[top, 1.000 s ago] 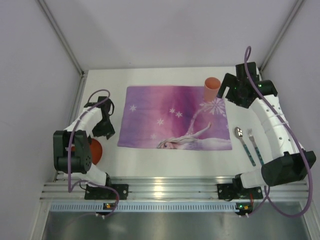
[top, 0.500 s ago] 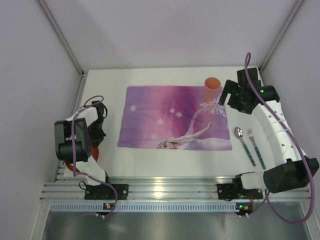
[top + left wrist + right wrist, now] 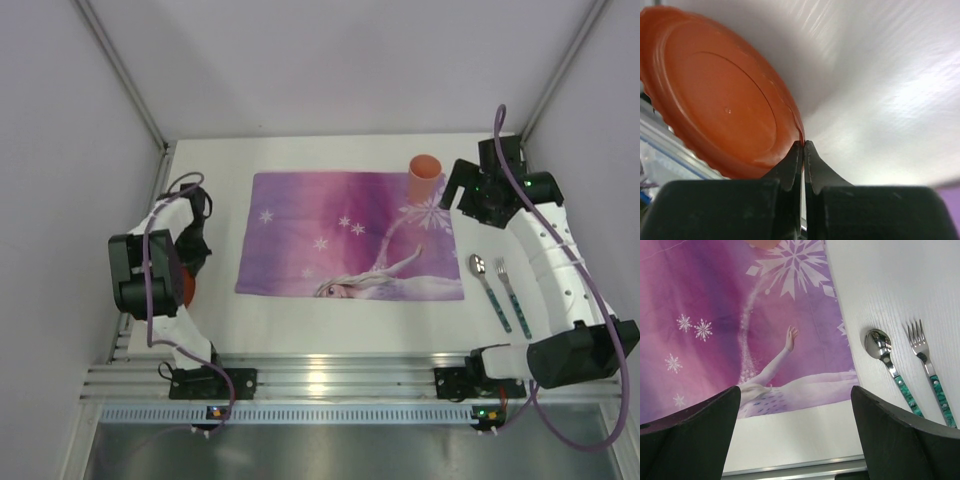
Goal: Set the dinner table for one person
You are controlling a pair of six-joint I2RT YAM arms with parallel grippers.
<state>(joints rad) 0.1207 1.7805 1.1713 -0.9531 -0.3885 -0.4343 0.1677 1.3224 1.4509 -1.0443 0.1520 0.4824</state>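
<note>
Plate (image 3: 720, 90), orange, at the near-left edge of the white bench (image 3: 330, 335), its rim nipped tight in the left pincer (image 3: 803, 144). Spoon (image 3: 485, 278) and fork (image 3: 508, 290) lie side by side, right of the purple placemat (image 3: 340, 230) mid-bench. Farther back, an orange cup (image 3: 424, 175) at the placemat's far-right corner; right pincer (image 3: 795, 388) hovers beside it, gaping wide, empty.

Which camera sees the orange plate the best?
The left wrist camera: the orange plate looks huge there, pinched by the left claw. The top camera shows only a sliver; the right wrist camera, none.
</note>
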